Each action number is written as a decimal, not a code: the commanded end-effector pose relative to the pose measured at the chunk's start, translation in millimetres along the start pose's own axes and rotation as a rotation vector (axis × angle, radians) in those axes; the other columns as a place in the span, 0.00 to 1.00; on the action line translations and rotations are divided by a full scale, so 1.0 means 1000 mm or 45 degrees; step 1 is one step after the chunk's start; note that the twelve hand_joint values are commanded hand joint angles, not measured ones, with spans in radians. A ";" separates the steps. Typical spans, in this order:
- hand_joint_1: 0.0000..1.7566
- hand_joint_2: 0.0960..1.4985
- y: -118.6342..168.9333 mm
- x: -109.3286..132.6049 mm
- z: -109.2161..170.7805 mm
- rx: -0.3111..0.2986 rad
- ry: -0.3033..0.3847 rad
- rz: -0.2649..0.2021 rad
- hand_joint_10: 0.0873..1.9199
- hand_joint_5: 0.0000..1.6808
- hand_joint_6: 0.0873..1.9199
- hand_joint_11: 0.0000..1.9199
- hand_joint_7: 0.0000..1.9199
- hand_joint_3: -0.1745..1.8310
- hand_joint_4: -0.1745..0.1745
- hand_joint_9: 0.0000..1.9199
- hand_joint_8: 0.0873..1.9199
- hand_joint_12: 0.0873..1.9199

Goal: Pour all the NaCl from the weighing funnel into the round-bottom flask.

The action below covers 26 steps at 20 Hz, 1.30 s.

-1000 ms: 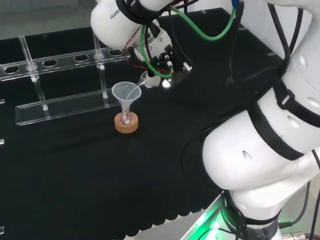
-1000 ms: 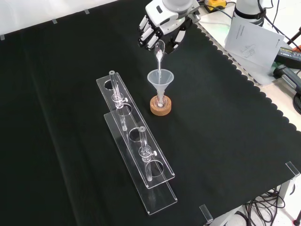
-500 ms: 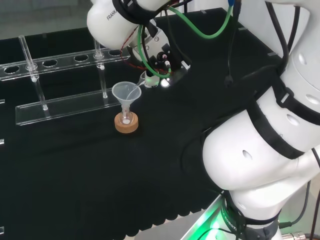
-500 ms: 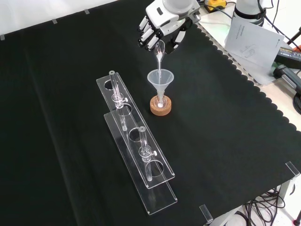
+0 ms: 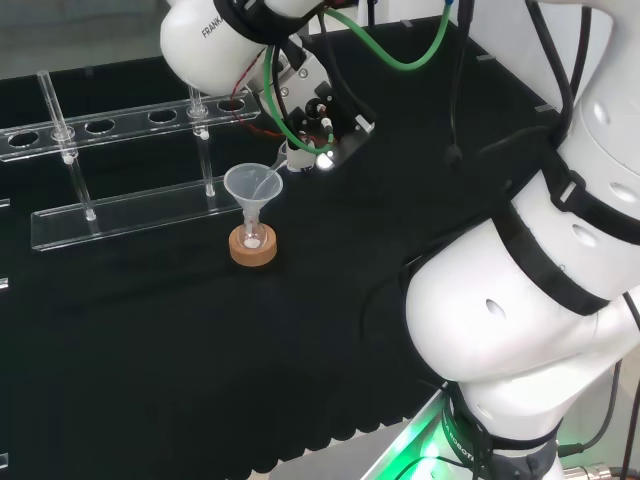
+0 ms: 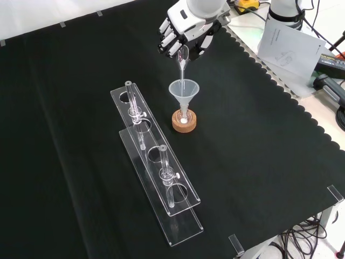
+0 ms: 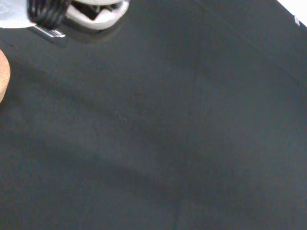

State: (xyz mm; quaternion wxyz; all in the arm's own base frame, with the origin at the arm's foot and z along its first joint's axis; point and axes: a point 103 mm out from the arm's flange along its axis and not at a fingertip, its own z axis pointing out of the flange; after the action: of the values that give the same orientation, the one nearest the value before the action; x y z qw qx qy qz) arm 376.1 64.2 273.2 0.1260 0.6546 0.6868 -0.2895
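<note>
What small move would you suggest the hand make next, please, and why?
Probably tip the weighing funnel slightly steeper. The hand holds its spout inside the clear funnel on the round-bottom flask, and white powder already sits in the flask.

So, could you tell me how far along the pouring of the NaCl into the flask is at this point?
Done: the hand has the weighing funnel lifted and tipped spout-down over the clear funnel in the flask on its cork ring, and white powder lies at the flask's bottom. In hand: the pour itself. Left: emptying the weighing funnel; whether salt remains inside it cannot be told.
</note>
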 end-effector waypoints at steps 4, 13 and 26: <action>0.61 0.47 -0.001 0.001 -0.002 0.001 -0.033 0.001 0.09 0.68 0.43 0.51 0.34 0.37 1.00 0.58 0.33 0.46; 0.61 0.47 -0.001 0.005 -0.008 0.015 -0.075 -0.003 0.08 0.68 0.42 0.50 0.34 0.37 1.00 0.58 0.33 0.46; 0.61 0.47 -0.001 0.008 -0.014 0.027 -0.134 0.004 0.08 0.68 0.42 0.49 0.34 0.37 1.00 0.58 0.33 0.46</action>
State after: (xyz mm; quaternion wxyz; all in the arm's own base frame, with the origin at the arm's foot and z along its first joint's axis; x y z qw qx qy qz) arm 377.3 76.8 279.4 0.1504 0.6431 0.6762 -0.3266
